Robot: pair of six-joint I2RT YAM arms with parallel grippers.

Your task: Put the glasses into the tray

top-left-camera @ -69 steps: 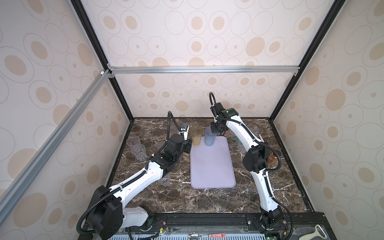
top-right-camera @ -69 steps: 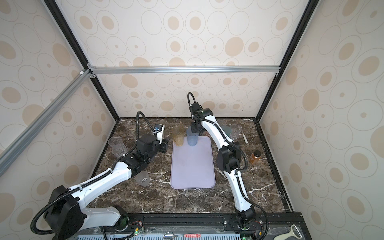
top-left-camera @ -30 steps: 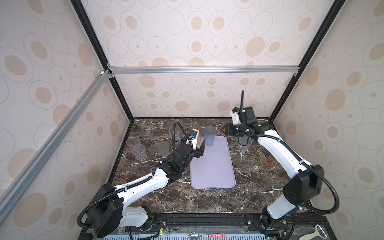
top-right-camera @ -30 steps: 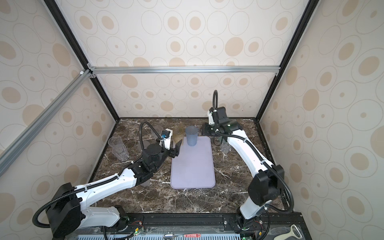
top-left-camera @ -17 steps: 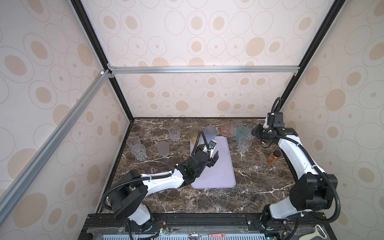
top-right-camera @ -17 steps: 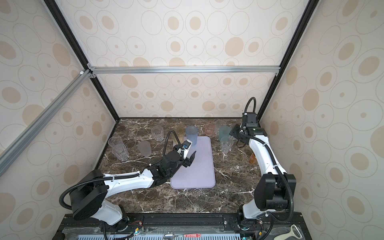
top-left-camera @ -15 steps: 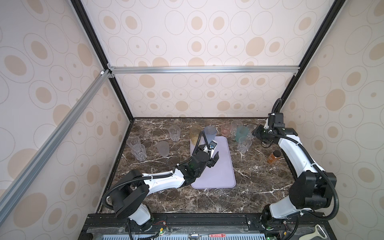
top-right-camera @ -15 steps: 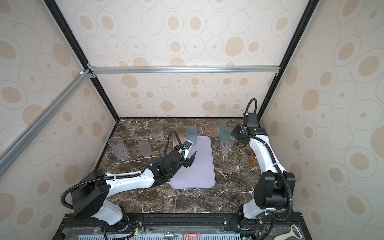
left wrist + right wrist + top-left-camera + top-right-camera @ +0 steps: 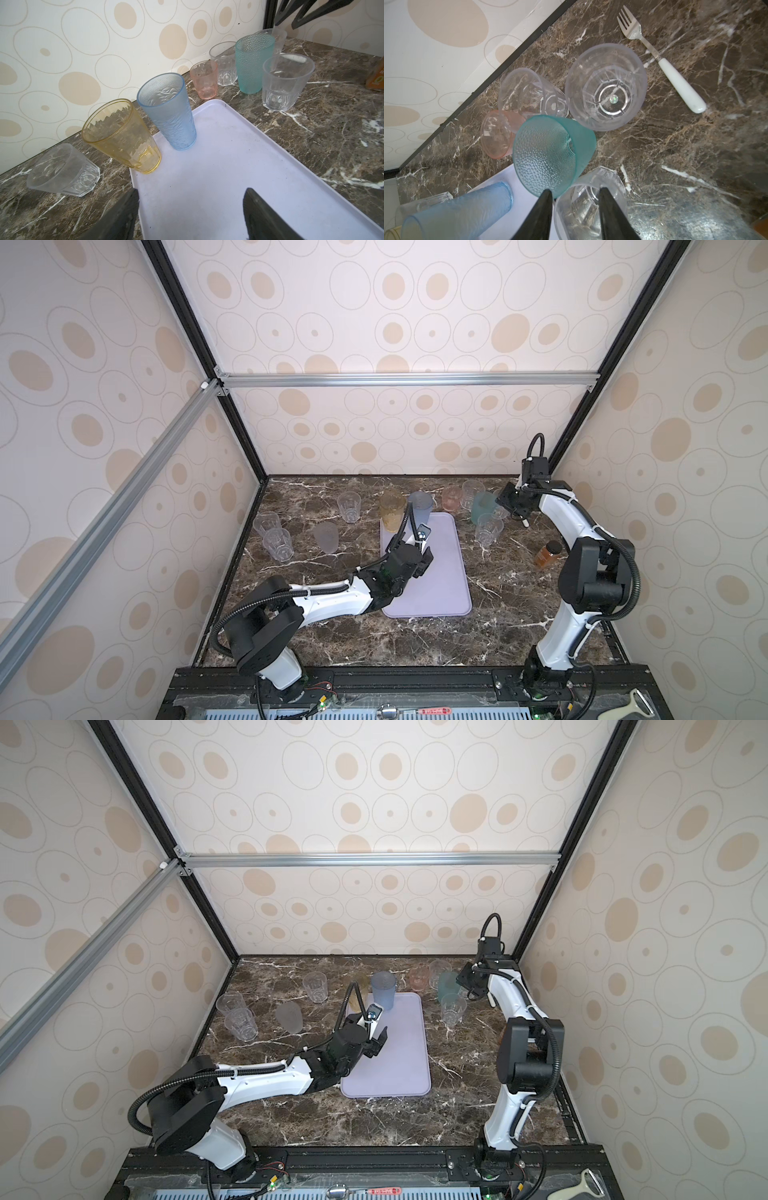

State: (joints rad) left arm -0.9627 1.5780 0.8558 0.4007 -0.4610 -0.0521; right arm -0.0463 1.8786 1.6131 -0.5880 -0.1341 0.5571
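The lavender tray (image 9: 440, 580) (image 9: 207, 176) lies mid-table. At its far end stand an amber glass (image 9: 392, 512) (image 9: 122, 135) and a grey-blue glass (image 9: 420, 506) (image 9: 168, 112). My left gripper (image 9: 422, 566) (image 9: 191, 191) hovers open and empty over the tray's left side. A pink glass (image 9: 498, 135), a teal glass (image 9: 482, 508) (image 9: 550, 155) and three clear glasses (image 9: 604, 87) cluster at the back right. My right gripper (image 9: 508, 508) (image 9: 575, 191) hangs open above them. One fingertip is by the teal rim, the other over a clear glass (image 9: 589, 203).
Left of the tray stand a clear glass (image 9: 348, 506), a frosted one (image 9: 326, 537) and two clear ones (image 9: 272, 533). A white-handled fork (image 9: 662, 62) lies by the back-right cluster. An amber bottle (image 9: 548, 553) stands near the right wall.
My left gripper has drawn back along the tray, leaving the amber glass at its far corner. My right arm swung from the tray's far end to the back-right cluster, and its jaws have widened.
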